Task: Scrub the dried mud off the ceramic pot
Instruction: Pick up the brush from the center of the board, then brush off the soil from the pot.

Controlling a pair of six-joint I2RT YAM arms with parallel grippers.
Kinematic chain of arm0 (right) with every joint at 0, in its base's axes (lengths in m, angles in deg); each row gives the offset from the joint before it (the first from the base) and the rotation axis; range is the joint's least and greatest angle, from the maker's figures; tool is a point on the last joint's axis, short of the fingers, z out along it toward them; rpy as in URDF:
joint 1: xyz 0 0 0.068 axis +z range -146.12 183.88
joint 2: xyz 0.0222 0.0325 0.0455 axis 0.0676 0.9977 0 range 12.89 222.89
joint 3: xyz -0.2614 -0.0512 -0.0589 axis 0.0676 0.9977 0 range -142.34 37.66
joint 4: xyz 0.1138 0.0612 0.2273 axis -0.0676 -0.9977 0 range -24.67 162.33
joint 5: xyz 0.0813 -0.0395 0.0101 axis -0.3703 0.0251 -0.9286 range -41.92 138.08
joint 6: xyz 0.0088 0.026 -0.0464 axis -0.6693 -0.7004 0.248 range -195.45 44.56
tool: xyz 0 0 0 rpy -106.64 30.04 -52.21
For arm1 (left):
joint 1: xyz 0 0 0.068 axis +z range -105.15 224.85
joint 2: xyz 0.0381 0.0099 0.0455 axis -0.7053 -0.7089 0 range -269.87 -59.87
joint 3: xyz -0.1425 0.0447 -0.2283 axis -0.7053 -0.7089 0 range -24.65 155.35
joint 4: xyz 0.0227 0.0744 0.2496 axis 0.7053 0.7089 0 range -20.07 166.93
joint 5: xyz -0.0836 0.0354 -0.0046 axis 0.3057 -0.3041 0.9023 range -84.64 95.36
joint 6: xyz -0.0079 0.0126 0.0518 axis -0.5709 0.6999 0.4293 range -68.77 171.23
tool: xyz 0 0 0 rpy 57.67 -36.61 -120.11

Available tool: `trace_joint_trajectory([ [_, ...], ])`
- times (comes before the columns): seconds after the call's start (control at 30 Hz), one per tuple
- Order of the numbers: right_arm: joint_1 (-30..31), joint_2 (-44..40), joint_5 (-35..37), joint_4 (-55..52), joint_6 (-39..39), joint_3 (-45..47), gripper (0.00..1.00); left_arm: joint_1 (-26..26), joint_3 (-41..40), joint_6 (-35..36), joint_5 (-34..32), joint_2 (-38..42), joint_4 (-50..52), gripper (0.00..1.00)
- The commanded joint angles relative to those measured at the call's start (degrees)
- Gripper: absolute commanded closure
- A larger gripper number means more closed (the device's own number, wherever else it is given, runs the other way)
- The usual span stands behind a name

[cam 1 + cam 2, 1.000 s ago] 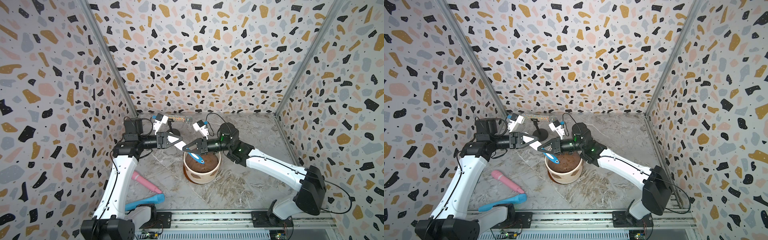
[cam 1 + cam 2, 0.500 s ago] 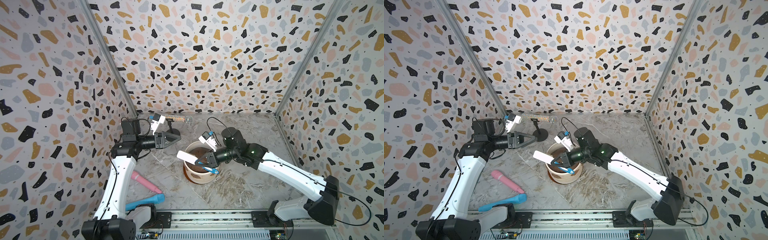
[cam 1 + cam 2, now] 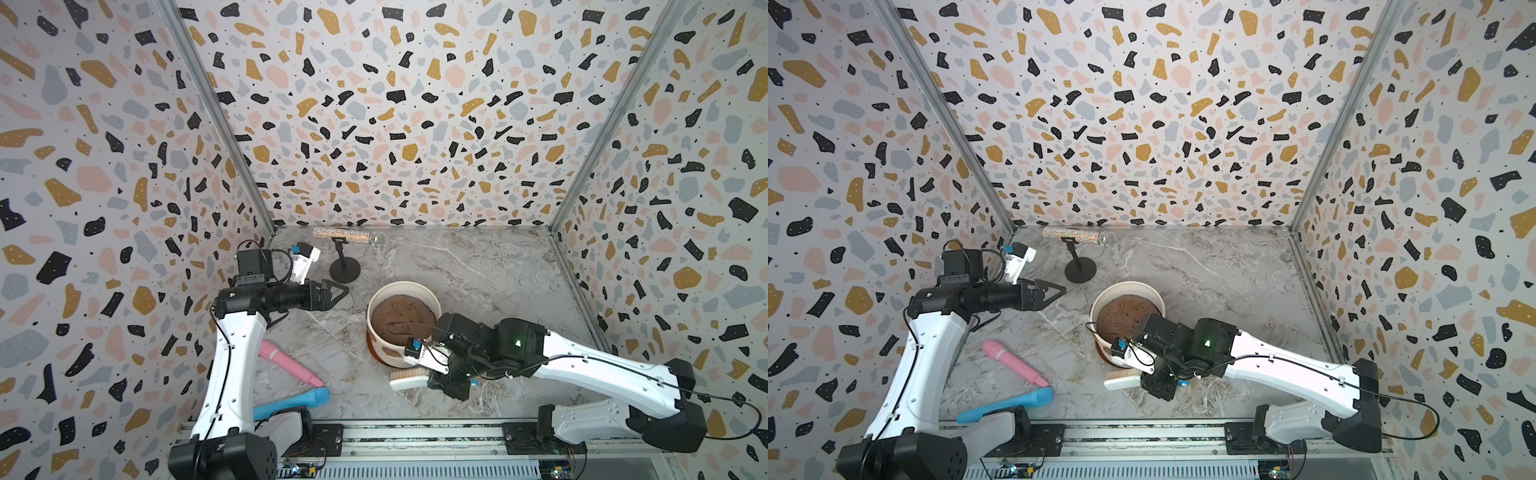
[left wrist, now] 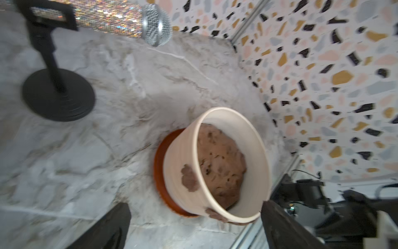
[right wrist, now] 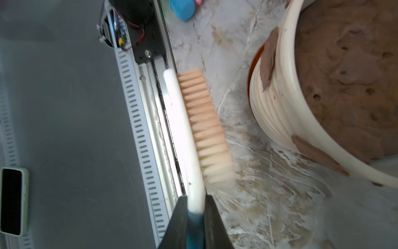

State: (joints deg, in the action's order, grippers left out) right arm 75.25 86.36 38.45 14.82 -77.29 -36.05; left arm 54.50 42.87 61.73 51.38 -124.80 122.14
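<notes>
Top views: ceramic pot's front edge partly hidden under right arm (image 3: 519, 345); blue microphone (image 3: 299, 402) tail behind left arm base (image 3: 286, 428) | left wrist: left gripper (image 4: 193, 205) fingers (image 4: 112, 228) cut off, stand (image 4: 58, 94) blurred | right wrist: pot cropped at edge, brush (image 5: 185, 129) handle buried in right gripper (image 5: 195, 201), bristle tips smeared

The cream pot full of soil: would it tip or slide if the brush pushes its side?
Likely heavy: the ceramic pot is packed with soil, so tipping seems unlikely. It stands wide and squat on its saucer, which should help too. On the smooth table, a hard push from the brush might slide it instead.
</notes>
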Motion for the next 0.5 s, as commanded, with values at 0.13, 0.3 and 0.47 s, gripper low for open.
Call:
trace_joint_trajectory([
  [0.13,2.87,3.52,10.45,0.99,-1.12,-5.25,1.00,0.24,-1.51,9.24,-14.90,1.42,3.03,0.00],
  [0.3,4.12,6.69,13.41,8.02,-10.85,-6.94,1.00,0.25,-1.59,9.21,-17.93,1.79,3.11,0.00],
  [0.47,3.85,7.19,16.65,12.42,-16.59,-5.49,1.00,0.25,-2.13,9.42,-17.91,1.59,3.17,0.00],
])
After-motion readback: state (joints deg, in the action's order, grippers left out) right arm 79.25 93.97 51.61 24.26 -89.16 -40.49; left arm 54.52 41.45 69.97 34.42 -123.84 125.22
